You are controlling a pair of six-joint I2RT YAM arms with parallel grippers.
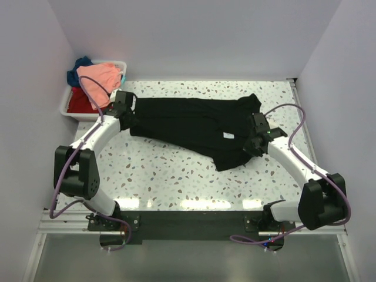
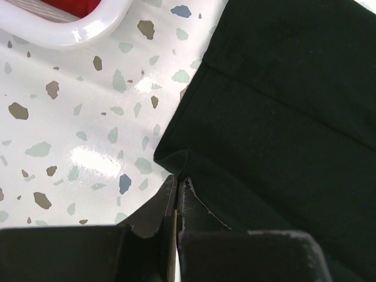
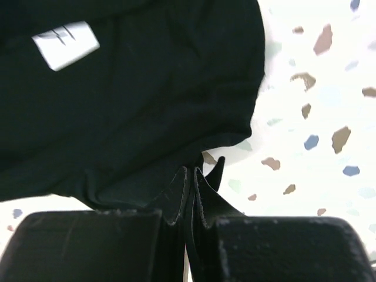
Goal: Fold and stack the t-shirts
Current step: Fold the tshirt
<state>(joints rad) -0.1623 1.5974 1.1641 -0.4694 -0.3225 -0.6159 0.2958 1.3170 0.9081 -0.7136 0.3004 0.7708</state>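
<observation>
At the far left corner sits a white plastic bin [image 1: 66, 109] with rounded, glossy walls. Three soft shirts are heaped loosely in it. The dark blue shirt [image 1: 79, 63] is bunched at the back, the salmon-pink shirt [image 1: 101, 79] is draped over the top and front rim, and the red shirt [image 1: 79, 102] is crumpled low at the near side.

The worktop [image 1: 170, 173] is smooth and shiny, white with scattered grey, brown and blue flecks.

Just right of the bin, the left pincer [image 2: 176, 191] is closed, its two dark fingers pressed together on the left edge of the black shirt [image 1: 188, 124]. A small peak of cloth is pinched up between the tips. In the left wrist view a stitched hem line runs across the matte black fabric, and the curved bin rim shows at the upper left, apart from the shirt.

The black shirt lies across the middle of the worktop as a long, partly folded band. It is flat and fairly even on the left and wider and more rumpled toward the right, where a flap hangs toward the near side. A small white rectangular label [image 3: 64, 43] sits on its right half.

At the shirt's right edge, the right pincer [image 3: 189, 179] is likewise fully closed, nipping a thin fold of the black cloth where the rounded border meets the bare worktop. The fabric wrinkles slightly toward the grip.
</observation>
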